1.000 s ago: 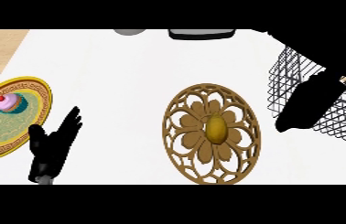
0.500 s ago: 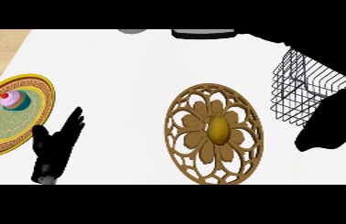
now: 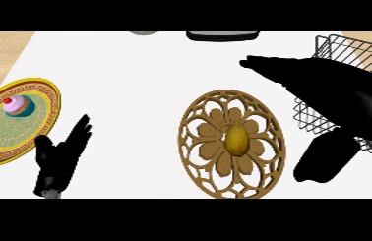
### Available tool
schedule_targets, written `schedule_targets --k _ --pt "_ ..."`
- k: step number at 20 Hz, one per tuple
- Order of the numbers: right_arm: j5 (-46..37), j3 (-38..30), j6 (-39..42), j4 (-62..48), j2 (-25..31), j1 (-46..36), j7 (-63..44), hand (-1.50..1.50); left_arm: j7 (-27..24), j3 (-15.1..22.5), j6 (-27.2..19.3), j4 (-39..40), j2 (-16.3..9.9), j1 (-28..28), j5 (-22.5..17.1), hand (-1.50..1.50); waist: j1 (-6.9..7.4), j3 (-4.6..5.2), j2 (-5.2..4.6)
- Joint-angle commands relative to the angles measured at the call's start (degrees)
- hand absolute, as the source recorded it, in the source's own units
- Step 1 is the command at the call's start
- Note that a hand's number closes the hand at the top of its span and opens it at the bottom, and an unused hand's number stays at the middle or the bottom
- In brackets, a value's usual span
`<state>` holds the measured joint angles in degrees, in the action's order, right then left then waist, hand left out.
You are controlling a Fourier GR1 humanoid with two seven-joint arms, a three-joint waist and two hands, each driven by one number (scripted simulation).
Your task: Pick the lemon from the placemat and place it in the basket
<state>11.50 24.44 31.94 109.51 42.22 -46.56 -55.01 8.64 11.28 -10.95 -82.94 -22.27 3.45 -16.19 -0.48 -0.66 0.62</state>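
white desk is carrying everything. right robot hand is stretching out open to the right of the placemat, in front of the wire basket, grasping nothing. left robot hand is resting released beside the plate. lemon is sitting at the placemat's centre. a cupcake is sitting on the plate.

Yellow lemon, brown openwork floral placemat, black wire basket
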Motion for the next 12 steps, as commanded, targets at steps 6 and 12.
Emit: schedule_targets --k 6,12 --pt "-11.7 4.8 -1.3 -4.7 -3.8 5.3 1.7 -1.5 1.3 2.0 1.2 4.4 1.8 4.1 1.0 0.0 1.1 0.68 -0.87" --pt "-17.3 7.3 -3.4 -2.5 -6.0 11.3 3.6 -1.5 1.4 0.2 2.9 4.8 0.7 4.0 0.4 0.0 0.53 0.66 -0.68"
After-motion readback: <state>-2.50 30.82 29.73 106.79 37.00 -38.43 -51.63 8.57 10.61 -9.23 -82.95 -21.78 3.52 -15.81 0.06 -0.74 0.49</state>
